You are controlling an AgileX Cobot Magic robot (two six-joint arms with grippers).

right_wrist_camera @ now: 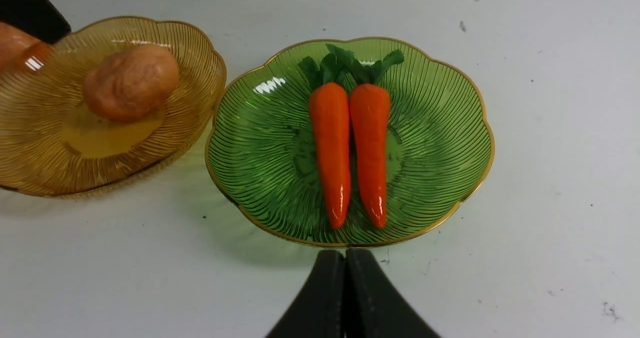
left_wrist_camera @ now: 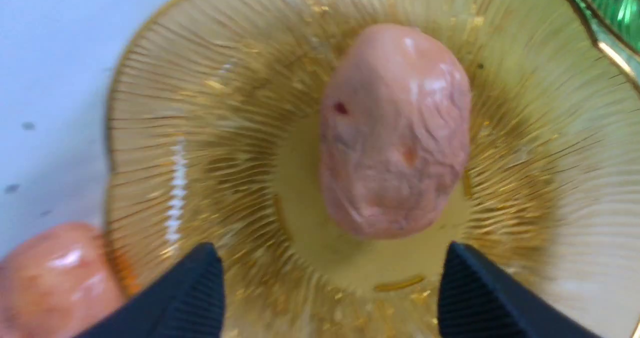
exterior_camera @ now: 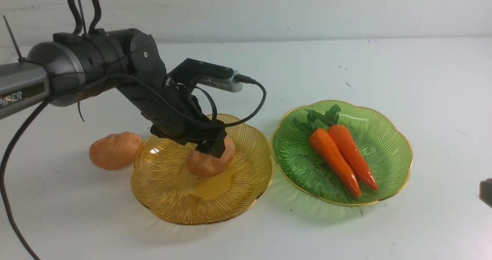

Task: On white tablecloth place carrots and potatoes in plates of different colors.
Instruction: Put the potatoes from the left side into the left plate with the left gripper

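Note:
Two orange carrots [exterior_camera: 343,157] lie side by side in the green plate [exterior_camera: 388,137], also in the right wrist view [right_wrist_camera: 350,148]. One potato [exterior_camera: 203,164] lies in the amber plate [exterior_camera: 165,190]; it also shows in the left wrist view [left_wrist_camera: 395,128]. My left gripper [left_wrist_camera: 332,258] is open just above that potato, not touching it. A second potato [exterior_camera: 114,150] lies on the white tablecloth [exterior_camera: 423,71] just left of the amber plate. My right gripper [right_wrist_camera: 345,258] is shut and empty, high above the table.
A dark piece of my right arm [exterior_camera: 486,192] shows at the right edge. The left arm's black cable [exterior_camera: 7,175] hangs at the left. A pale wall bounds the table at the back.

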